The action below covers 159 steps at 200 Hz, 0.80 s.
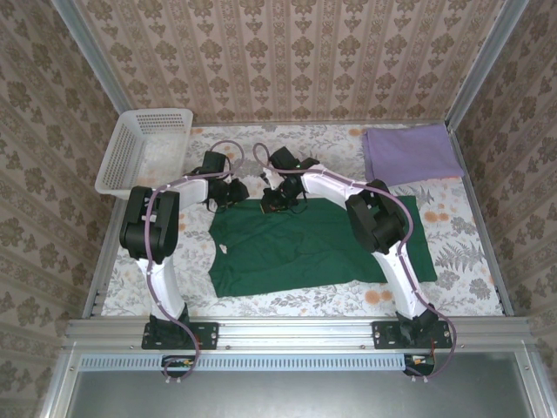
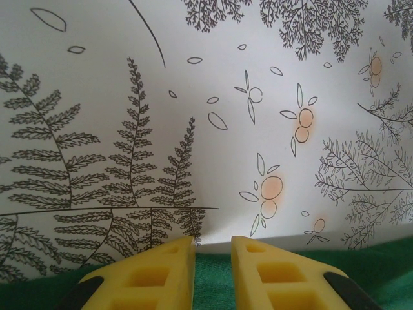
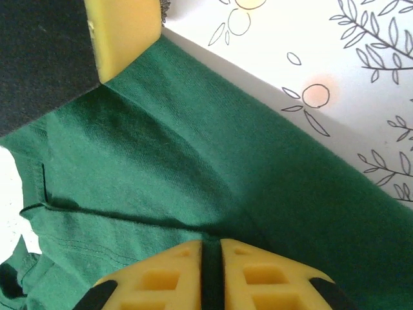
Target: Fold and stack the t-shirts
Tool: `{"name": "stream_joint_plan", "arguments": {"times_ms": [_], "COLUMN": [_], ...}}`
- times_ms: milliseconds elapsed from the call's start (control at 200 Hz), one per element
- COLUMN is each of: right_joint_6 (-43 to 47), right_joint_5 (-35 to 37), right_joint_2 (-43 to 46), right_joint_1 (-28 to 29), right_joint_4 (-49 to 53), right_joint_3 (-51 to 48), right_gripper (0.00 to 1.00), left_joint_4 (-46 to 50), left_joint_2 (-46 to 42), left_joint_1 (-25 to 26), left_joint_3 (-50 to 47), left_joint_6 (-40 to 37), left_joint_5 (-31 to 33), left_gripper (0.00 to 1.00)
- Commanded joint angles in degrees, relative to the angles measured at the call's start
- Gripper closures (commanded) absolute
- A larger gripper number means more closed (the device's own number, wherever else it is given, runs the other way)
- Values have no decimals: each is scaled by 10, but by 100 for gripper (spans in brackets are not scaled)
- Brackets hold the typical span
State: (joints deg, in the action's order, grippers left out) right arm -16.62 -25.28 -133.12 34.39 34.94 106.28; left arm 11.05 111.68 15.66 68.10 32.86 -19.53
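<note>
Yellow-fingered, my right gripper (image 3: 211, 243) and left gripper (image 2: 213, 240) each pinch the dark green cloth t-shirt (image 3: 193, 148) at its far edge; its body lies toward me.

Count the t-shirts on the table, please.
2. The green shirt lies spread flat in the middle, between the arms; the purple shirt lies folded at the far right corner. The arms may hide a little.

right tool (image 3: 211, 245) pinching green shirt (image 3: 193, 148), floral cloth (image 3: 361, 58) beyond

No writing, label or number can be read — the tablecloth (image 2: 97, 39) carries only plant drawings.
</note>
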Motion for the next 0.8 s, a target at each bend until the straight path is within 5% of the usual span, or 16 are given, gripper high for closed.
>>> {"name": "stream_joint_plan", "arguments": {"times_ms": [0, 790], "right_joint_6": [20, 87], "right_joint_5": [-3, -4], "right_joint_2": [40, 200], "right_joint_1": [3, 25], "right_joint_4": [2, -20], "right_joint_3": [-20, -240], "right_gripper": [86, 80], "left_joint_4": [1, 13], "left_joint_2": [3, 9], "left_joint_1": [-4, -3], "left_joint_3": [-6, 3], "left_joint_6": [8, 10], "left_joint_5": [3, 8], "left_gripper": [78, 79]}}
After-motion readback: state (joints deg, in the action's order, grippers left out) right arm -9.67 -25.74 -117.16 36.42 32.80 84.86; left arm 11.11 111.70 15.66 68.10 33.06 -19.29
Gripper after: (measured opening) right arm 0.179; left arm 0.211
